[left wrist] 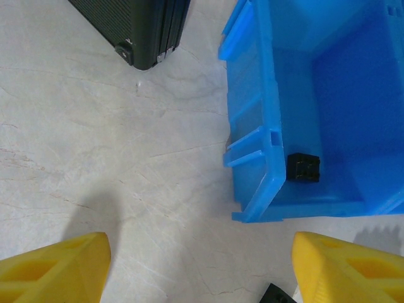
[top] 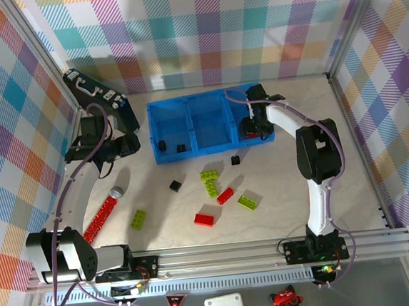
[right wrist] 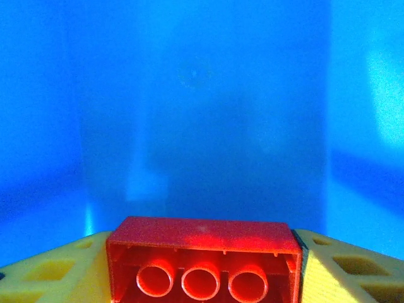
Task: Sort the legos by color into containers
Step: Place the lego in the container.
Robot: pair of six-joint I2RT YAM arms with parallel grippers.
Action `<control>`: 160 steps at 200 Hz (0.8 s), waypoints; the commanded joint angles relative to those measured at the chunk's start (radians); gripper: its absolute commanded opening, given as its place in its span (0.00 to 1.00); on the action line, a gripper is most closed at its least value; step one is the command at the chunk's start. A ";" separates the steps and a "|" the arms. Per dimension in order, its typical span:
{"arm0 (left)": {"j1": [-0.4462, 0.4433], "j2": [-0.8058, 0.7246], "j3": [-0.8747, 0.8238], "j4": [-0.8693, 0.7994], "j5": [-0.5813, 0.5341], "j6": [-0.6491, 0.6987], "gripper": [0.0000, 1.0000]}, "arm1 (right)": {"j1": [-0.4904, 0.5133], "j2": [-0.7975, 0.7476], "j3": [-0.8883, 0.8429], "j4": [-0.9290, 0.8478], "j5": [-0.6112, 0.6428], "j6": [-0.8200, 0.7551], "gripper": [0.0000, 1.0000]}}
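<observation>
Right gripper is clenched on a red brick. The yellow fingers press against its two short ends, and its hollow underside, with three round tubes, faces the wrist camera. In the top view this gripper sits inside the right compartment of the blue bin. The right wrist view shows blue walls behind and on both sides of the brick.

Left gripper is released and holds nothing. Its fingers stand wide apart with bare table between them. In the top view it is positioned just beside the left end of the bin, near the black briefcase.

Contents and loose parts:
- Left compartment: two black bricks. One of them lies close to the compartment corner in the left wrist view.
- Table in front of the bin: two black bricks, well apart.
- Centre of the table: two lime green bricks close together, with a third to the right and a fourth well to the left.
- Two loose red bricks lie among the green ones.
- A long red stick with a grey end lies beside the left arm
</observation>
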 commanded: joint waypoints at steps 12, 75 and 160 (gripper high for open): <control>0.015 -0.006 -0.003 -0.014 0.020 0.016 0.76 | -0.011 -0.115 -0.076 -0.077 0.045 0.078 0.65; 0.015 0.009 0.000 -0.020 0.036 0.016 0.76 | -0.006 -0.104 -0.083 -0.029 -0.009 0.155 0.65; 0.015 0.057 0.020 -0.037 0.067 0.014 0.74 | -0.016 0.136 0.170 -0.012 0.042 0.095 0.68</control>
